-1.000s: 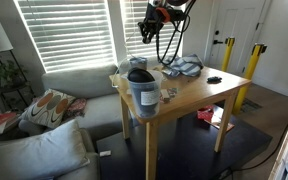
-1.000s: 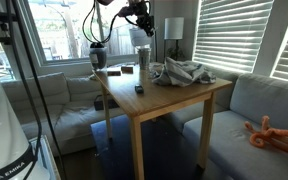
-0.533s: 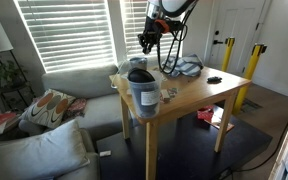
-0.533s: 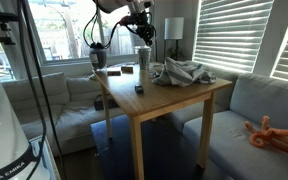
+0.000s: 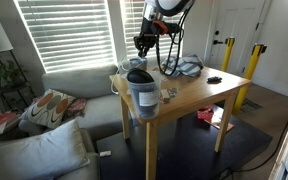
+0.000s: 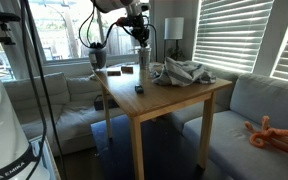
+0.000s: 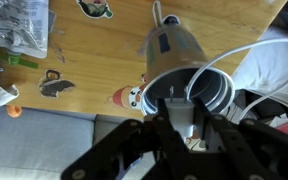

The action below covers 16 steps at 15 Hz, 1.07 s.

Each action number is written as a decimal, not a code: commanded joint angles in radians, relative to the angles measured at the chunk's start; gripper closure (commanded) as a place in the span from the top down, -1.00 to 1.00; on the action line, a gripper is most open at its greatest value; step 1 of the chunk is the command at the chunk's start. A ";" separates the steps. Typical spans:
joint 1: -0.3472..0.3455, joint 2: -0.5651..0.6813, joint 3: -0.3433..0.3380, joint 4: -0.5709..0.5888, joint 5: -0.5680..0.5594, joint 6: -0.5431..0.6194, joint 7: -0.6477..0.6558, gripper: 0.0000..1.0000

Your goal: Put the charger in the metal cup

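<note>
In the wrist view my gripper [image 7: 184, 128] was clamped on a pale block I took for the charger [image 7: 181, 112], though the fingers crowded it and I could not be sure of the hold. Its white cable [image 7: 246, 58] looped out beside the rim of the metal cup [image 7: 169, 48]. The cup stood upright under the gripper, close to the counter [image 7: 94, 60] edge above the sofa. In an exterior view the gripper [image 6: 139, 37] hung just above the cup's mouth. Beyond, at a corner of the counter, stood the big open container [image 5: 140, 90] with a black thing sticking out of it, and a crumpled cloth [image 6: 180, 72] lay toward another edge. My worry was the cable. If stiff, it could ride over the rim and lever the charger back out, or drag the light cup toward the edge. A descent off centre could catch the rim and tip the cup.
</note>
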 commanded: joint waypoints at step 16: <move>0.016 -0.001 -0.023 -0.042 0.023 0.105 -0.065 0.32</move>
